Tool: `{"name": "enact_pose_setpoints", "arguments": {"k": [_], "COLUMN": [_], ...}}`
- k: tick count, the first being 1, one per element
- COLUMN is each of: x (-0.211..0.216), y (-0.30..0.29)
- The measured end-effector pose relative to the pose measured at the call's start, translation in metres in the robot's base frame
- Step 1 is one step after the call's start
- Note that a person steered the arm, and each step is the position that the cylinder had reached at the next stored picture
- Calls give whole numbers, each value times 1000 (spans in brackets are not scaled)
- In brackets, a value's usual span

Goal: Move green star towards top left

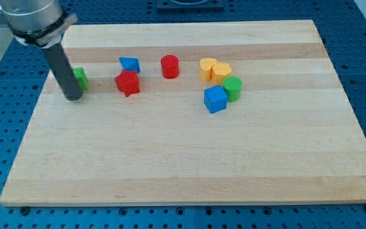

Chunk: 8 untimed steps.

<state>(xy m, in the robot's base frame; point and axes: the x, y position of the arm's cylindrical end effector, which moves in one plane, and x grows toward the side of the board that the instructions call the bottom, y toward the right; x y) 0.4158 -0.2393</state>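
Observation:
The green star (80, 78) lies near the board's left edge, partly hidden behind my rod. My tip (72, 97) rests on the board just left of and below the star, touching or nearly touching it. To the star's right stand a red star-like block (128, 83) and a blue triangular block (129, 64).
A red cylinder (169, 66) stands near the top middle. Right of it are a yellow block (207, 68), a yellow cylinder (222, 72), a green cylinder (232, 88) and a blue cube (215, 99). The wooden board (183, 172) lies on a blue perforated table.

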Motion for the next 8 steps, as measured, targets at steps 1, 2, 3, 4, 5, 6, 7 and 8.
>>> {"name": "enact_pose_setpoints", "arguments": {"k": [1, 2, 3, 4, 5, 6, 7, 8], "x": [-13, -36, -55, -69, -73, -76, -87, -116], "y": [-12, -12, -12, -12, -7, 8, 13, 2]}}
